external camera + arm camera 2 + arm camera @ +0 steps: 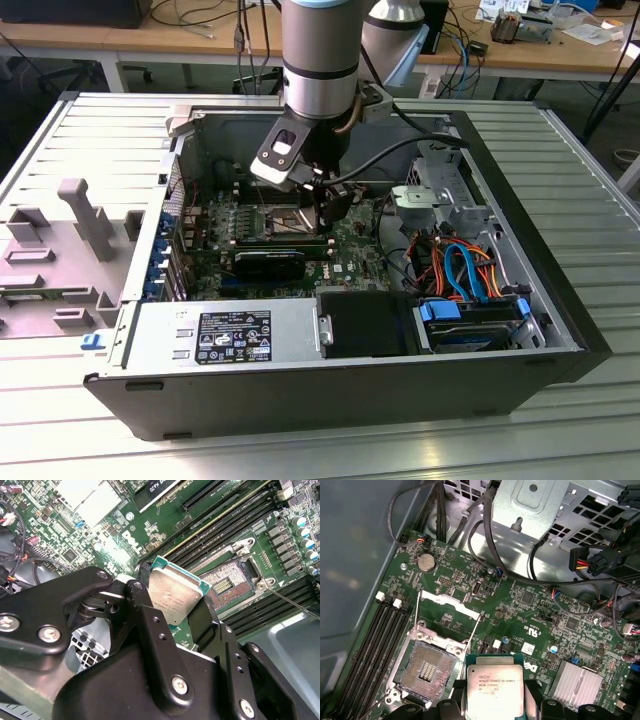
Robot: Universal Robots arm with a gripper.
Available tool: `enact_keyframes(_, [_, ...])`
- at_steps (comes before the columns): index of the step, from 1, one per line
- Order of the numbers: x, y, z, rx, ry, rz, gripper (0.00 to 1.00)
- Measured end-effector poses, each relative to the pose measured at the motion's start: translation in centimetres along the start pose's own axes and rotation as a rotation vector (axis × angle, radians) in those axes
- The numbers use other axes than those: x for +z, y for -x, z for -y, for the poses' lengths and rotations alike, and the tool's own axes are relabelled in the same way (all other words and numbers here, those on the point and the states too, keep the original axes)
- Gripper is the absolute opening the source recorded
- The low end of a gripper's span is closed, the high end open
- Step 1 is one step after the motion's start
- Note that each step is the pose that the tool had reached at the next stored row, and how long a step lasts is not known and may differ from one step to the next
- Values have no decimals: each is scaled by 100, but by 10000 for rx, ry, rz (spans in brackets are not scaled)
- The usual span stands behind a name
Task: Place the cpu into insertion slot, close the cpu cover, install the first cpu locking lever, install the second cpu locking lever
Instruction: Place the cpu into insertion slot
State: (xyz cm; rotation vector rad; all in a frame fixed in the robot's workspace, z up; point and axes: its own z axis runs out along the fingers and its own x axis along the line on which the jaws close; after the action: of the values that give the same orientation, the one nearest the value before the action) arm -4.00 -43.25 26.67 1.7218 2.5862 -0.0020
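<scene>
My gripper (172, 602) is shut on the cpu (175, 592), a flat square chip with a dull silver top and green edge, held by two opposite sides between black fingers (142, 597). The cpu (495, 690) hangs above the green board, just beside the insertion slot (427, 669), not over it. The slot (227, 582) lies bare, its dark contact field exposed. The cpu cover (451, 611), a thin silver frame, stands swung up at the slot's far side. A thin wire locking lever (476, 629) stands raised beside it. In the exterior view the gripper (328, 210) hangs low inside the open computer case.
Long black memory slots (380, 640) flank the insertion slot. A silver heatsink (577, 685) and a metal drive cage (545, 515) with cable bundles sit close by. The exterior view shows a black card (270, 262), the power supply (225, 335) and orange and blue cables (465, 265).
</scene>
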Motion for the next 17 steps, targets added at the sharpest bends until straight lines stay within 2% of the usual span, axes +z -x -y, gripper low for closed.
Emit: enact_keyframes(17, [16, 0, 0, 601, -35, 51, 55])
